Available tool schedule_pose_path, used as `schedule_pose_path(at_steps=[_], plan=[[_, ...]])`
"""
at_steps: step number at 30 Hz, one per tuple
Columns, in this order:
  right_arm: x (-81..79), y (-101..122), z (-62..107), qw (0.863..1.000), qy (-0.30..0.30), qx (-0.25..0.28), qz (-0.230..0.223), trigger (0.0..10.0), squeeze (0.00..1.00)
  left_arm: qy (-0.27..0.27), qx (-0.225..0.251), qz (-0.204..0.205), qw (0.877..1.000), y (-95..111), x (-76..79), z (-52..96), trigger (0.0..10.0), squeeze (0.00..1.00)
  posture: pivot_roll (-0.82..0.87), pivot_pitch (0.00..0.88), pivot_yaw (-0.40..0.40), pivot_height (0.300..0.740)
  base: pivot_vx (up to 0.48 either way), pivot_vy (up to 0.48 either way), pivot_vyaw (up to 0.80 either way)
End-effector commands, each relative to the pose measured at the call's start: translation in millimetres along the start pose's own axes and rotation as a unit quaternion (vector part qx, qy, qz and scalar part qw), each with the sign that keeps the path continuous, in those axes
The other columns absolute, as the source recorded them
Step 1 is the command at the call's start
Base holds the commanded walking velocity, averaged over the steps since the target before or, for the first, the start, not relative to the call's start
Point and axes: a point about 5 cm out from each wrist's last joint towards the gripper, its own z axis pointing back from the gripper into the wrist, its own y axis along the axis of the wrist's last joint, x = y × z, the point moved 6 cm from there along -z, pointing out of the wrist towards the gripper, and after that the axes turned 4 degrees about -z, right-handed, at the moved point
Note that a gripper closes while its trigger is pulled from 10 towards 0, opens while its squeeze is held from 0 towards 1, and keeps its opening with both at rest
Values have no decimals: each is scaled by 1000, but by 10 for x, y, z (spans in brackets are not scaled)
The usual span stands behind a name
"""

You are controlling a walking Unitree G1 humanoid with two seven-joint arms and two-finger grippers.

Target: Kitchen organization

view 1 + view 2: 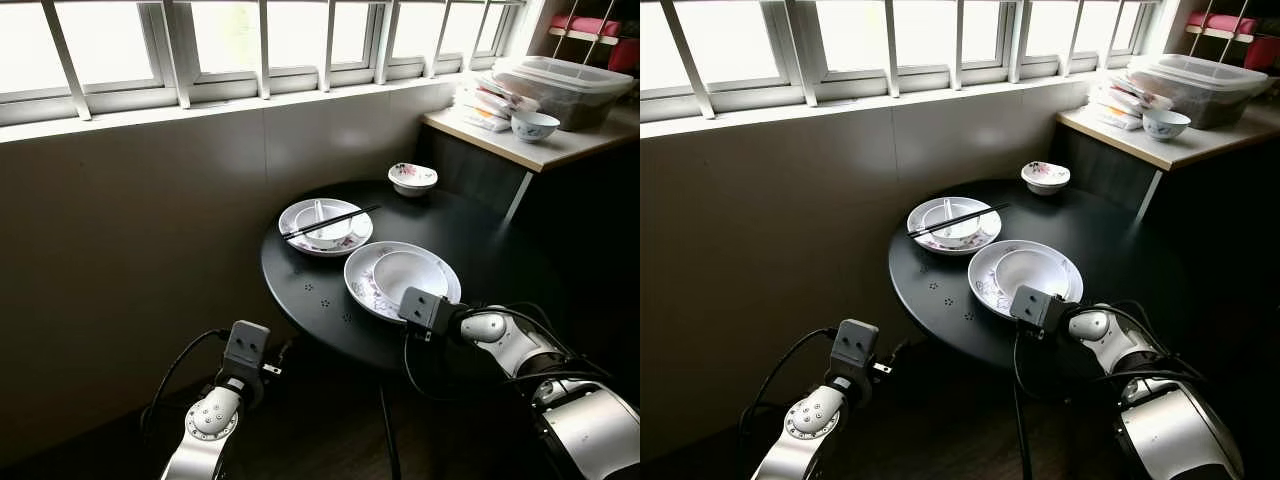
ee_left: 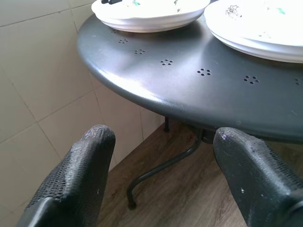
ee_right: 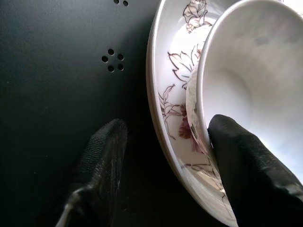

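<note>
Clearing step: right pincer (image 3: 163, 156) spread astride the near rim of the flowered white plate (image 3: 166, 101) on the round black counter (image 1: 330, 290). Next, pinching shut on that rim. Left pincer (image 2: 161, 165) gaping, idle below.

- The plastic container (image 1: 570, 88) at upper right is cut by the frame edge.
- The right gripper's fingertips (image 1: 412, 300) hide behind its wrist block.
- The near plate (image 3: 180, 118) lies wholly within the frame.
</note>
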Motion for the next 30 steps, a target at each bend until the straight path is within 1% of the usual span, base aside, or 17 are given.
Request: schedule_pose_path(at_steps=[1,3,5,12,17,24,25,26,27,29,30], plan=[[126,-28,49,1000,-13,-14,-4,10000,0,0,4,4,1000,18,20,-7,10000,0,65,0,-51,740,0,0,0],[165,-27,59,999,-20,-15,-21,10000,0,0,4,5,1000,18,25,-6,10000,0,65,0,-52,740,0,0,0],[184,-28,64,999,-23,-16,-25,10000,0,0,4,5,1000,17,27,-5,10000,0,65,0,-53,740,0,0,0],[222,-21,71,999,-29,-20,-24,10000,0,0,4,8,1000,15,42,3,10000,0,66,0,-56,740,0,0,0],[195,-27,58,999,-26,-21,-31,10000,0,0,4,9,1000,9,49,8,10000,0,68,0,-57,740,0,0,0],[106,-72,41,998,-14,-19,-51,10000,0,0,3,9,1000,1,55,12,10000,0,69,0,-57,740,0,0,0],[92,-77,42,998,-11,-16,-56,4980,0,0,3,9,1000,0,56,11,10000,0,69,0,-57,740,0,0,0],[80,-83,42,998,-9,-14,-59,3451,0,0,2,9,1000,-3,56,14,10000,0,69,0,-56,740,0,0,0],[74,-86,46,998,-7,-12,-64,0,0,-1,2,9,1000,-6,55,17,10000,0,69,0,-54,740,0,0,0],[68,-90,53,998,-3,-9,-66,0,0,-1,2,9,1000,-9,55,21,10000,0,68,0,-54,740,0,0,0],[67,-97,55,998,-2,-12,-60,0,0,-1,2,9,1000,-12,55,23,10000,0,68,0,-53,740,0,0,0]])
